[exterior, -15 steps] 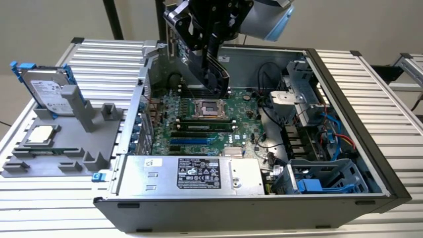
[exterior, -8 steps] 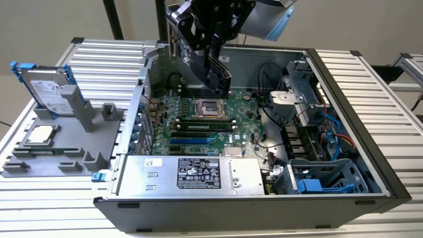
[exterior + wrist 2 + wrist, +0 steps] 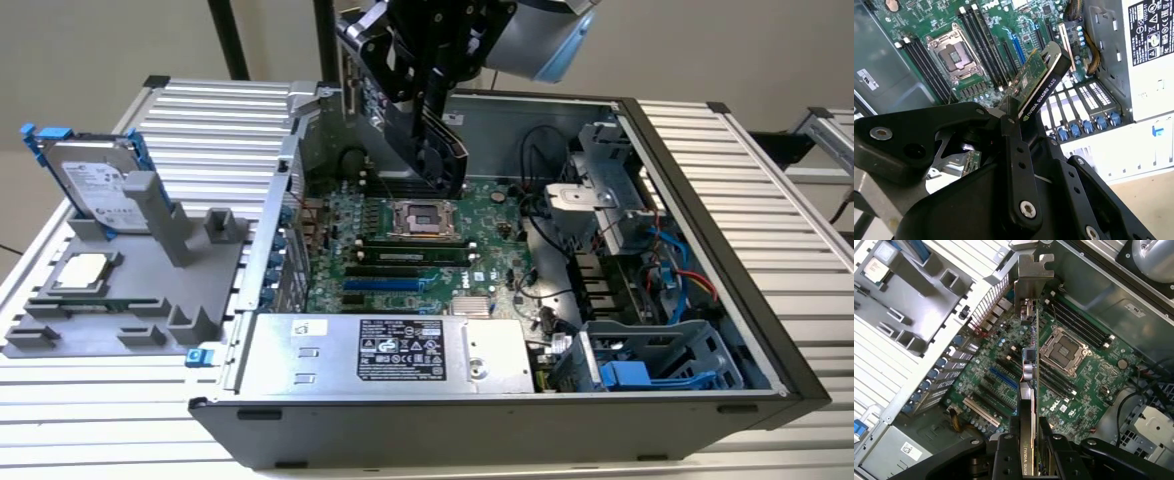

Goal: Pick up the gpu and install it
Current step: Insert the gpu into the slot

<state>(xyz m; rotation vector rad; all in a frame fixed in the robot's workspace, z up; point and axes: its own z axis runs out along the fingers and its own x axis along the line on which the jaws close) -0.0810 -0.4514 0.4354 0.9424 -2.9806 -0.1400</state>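
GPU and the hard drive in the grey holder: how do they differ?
The gpu is gripped in the end effector above the motherboard inside the open case; the hard drive stands in the grey holder outside it, on the exterior view's left. The gpu is a green board with a black cooler and silver bracket; the hard drive is a silver box with blue rails. Both are on edge, not flat.

Your gripper (image 3: pixel 1015 117) holds the gpu (image 3: pixel 1043 80) over the motherboard (image 3: pixel 984 20).
You see its black fingers (image 3: pixel 1016 165) clamped on the card around its middle. The card is tilted, green board on one face and black cooler on the other. One end hangs above the expansion slots, near the blue slot (image 3: pixel 1017 47). The CPU socket (image 3: pixel 951 52) lies beyond.
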